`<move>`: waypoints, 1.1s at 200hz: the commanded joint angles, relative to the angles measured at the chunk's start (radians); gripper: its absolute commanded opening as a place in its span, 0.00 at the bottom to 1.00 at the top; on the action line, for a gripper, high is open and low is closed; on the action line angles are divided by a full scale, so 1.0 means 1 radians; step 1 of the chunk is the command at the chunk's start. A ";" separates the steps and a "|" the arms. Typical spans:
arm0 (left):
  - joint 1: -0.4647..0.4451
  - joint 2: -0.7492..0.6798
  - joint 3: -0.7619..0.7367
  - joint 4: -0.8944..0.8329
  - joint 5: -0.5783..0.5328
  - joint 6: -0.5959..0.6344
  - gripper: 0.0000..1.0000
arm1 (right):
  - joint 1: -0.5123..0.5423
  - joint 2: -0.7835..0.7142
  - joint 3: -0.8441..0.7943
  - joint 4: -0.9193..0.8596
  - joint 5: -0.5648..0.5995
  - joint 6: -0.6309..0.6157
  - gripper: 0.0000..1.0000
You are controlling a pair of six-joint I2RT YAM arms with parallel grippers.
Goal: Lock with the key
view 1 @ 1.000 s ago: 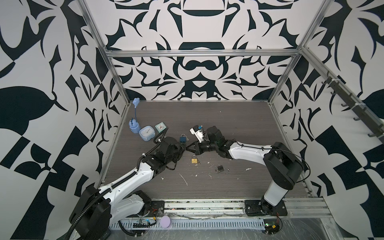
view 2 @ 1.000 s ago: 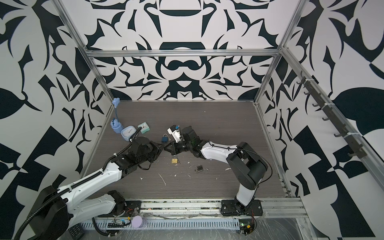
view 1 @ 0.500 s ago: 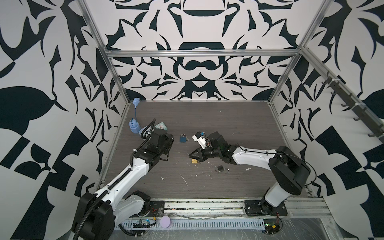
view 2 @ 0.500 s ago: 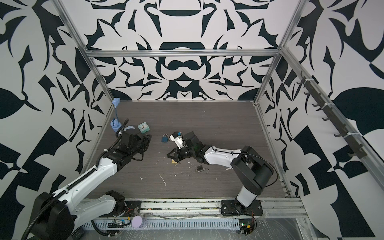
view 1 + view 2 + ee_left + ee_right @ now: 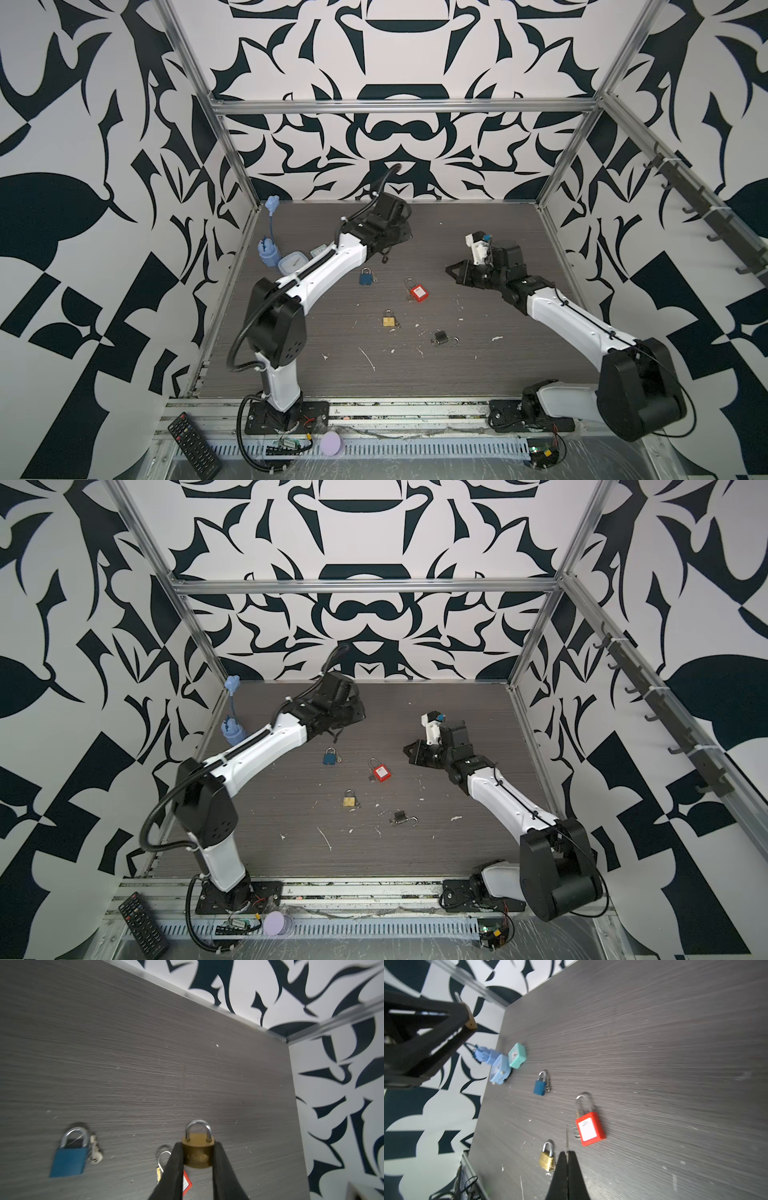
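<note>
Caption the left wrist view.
Left fingers grip a brass padlock; blue padlock with keys lies on the table.

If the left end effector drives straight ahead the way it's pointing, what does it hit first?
Nothing close. The left end effector, shut on the brass padlock, faces bare table, then the far wall. Depth is unclear, so which comes first is uncertain.

Even bright light (blurry wrist views)
</note>
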 commanded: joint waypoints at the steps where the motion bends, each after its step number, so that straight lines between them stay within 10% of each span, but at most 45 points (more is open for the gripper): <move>1: -0.065 0.139 0.134 -0.149 0.010 0.126 0.00 | -0.058 -0.031 -0.048 -0.090 0.017 0.011 0.00; 76: -0.148 0.541 0.465 -0.237 0.026 0.156 0.00 | -0.129 0.020 -0.102 -0.058 0.006 0.035 0.00; 220: -0.143 0.688 0.568 -0.229 -0.062 0.222 0.00 | -0.129 0.098 -0.110 0.017 -0.046 0.058 0.00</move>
